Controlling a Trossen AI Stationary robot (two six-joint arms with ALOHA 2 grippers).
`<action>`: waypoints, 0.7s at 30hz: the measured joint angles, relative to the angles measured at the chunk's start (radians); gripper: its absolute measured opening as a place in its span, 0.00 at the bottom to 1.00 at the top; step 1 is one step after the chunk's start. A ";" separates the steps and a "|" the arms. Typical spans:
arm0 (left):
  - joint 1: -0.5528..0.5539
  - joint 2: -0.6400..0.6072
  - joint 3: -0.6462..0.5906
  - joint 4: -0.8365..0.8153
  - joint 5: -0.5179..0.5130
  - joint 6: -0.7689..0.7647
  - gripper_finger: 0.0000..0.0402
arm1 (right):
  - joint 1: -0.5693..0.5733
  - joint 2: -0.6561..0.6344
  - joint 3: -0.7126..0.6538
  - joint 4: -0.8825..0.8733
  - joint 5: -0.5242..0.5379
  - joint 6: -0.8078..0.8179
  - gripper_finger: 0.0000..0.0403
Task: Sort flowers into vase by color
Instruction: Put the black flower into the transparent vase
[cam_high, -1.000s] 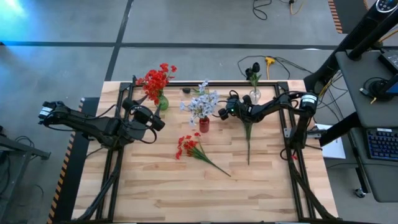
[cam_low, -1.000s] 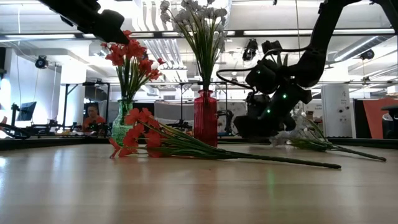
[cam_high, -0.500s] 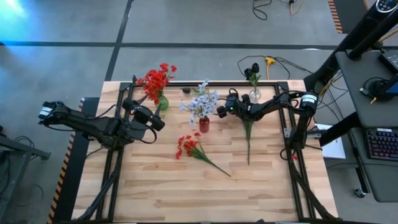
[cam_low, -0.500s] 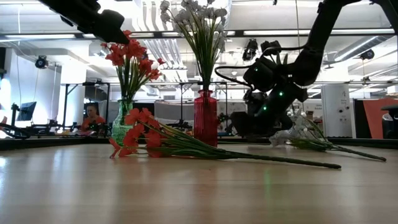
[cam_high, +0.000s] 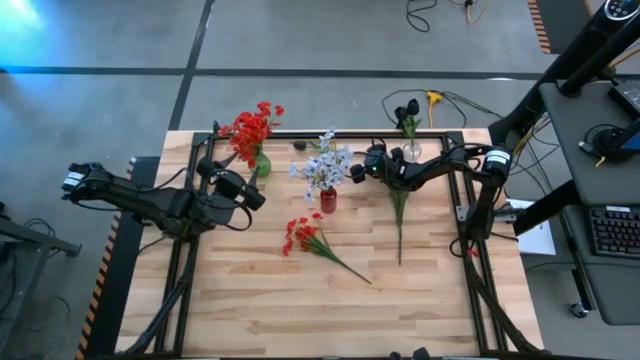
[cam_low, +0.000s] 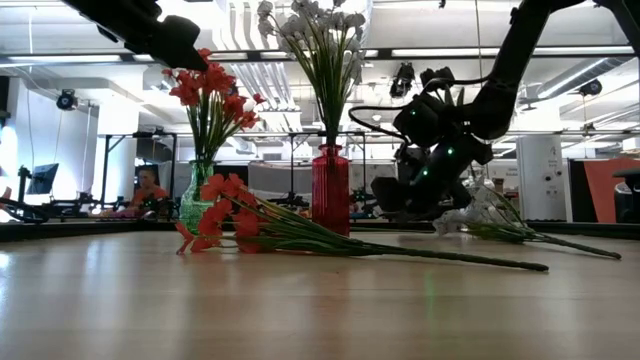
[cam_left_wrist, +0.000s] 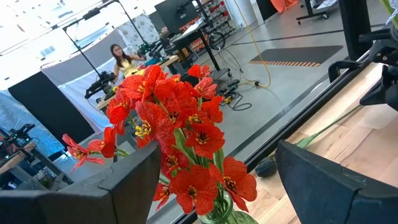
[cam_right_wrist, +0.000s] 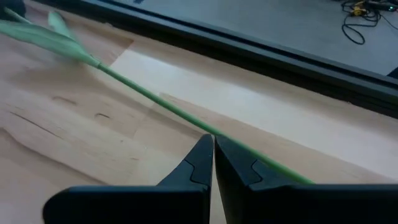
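Red flowers — green vase

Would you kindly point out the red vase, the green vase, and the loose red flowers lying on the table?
red vase (cam_high: 328, 200), high view, on its body below the pale blooms.
green vase (cam_low: 195, 205), low view, on its glass body.
loose red flowers (cam_high: 301, 234), high view, on the bloom cluster.

The pale wooden plank bench bears a loose red-bloomed green-stalked flower, lying flat near three vases.
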 joint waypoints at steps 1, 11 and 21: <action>0.000 0.000 0.000 0.000 0.000 0.000 0.73 | 0.000 0.005 0.000 0.011 -0.001 0.000 0.02; 0.000 0.000 0.000 0.000 0.000 0.000 0.73 | 0.001 0.046 0.001 0.065 -0.019 0.002 0.02; 0.000 0.000 0.000 0.000 0.000 0.000 0.73 | -0.005 0.046 0.069 0.052 -0.021 -0.020 0.02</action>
